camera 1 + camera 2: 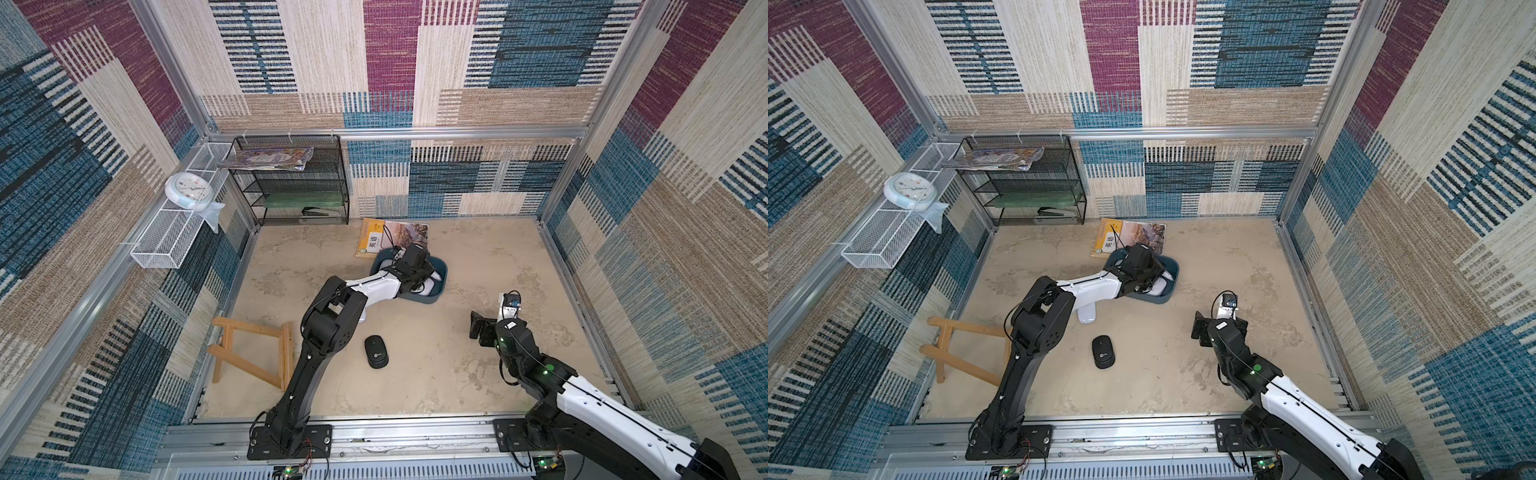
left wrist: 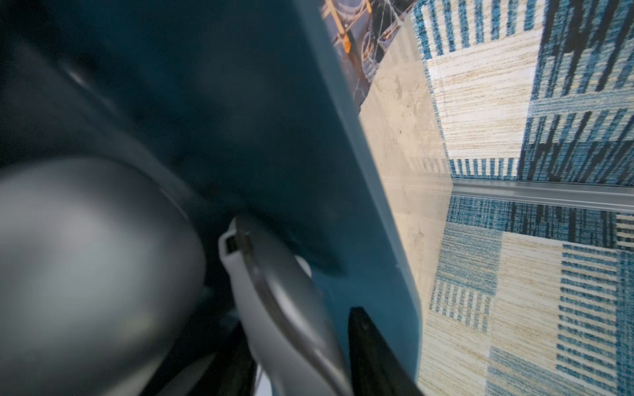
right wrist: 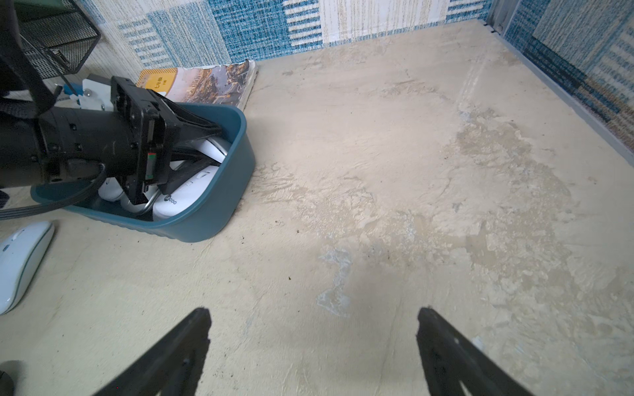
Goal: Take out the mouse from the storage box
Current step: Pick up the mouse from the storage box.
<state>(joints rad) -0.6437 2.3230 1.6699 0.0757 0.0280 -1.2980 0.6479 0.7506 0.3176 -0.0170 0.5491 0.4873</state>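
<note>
Left pincer (image 3: 207,147) sits inside the storage box (image 3: 212,219), a white mouse (image 2: 274,308) between its jaws, grip unclear; right pincer (image 3: 313,312) gapes wide, well apart.

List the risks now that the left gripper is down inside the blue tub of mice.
1. The left gripper straddles a white mouse right beside the storage box wall. A finger may catch that wall and drag the box.
2. A neighbouring mouse sits close, so it could be knocked or levered out.
3. The right gripper hangs open, apart from the box, so nothing steadies it.
</note>
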